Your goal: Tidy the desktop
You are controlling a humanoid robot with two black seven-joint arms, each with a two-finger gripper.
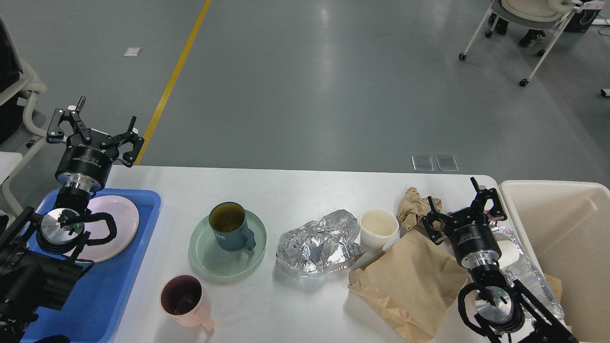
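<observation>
Faintly, "ME" on blue mug (230,227).

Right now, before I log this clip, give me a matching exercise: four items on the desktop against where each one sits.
Items:
1. pink plate
2. blue mug
3. pink mug
4. white paper cup

Places:
A. on the green plate
B. between the crumpled foil and the brown paper bag
C. in the blue tray
D. standing alone near the front edge of the desktop

Pairs: 1-C, 2-A, 3-D, 4-B
</observation>
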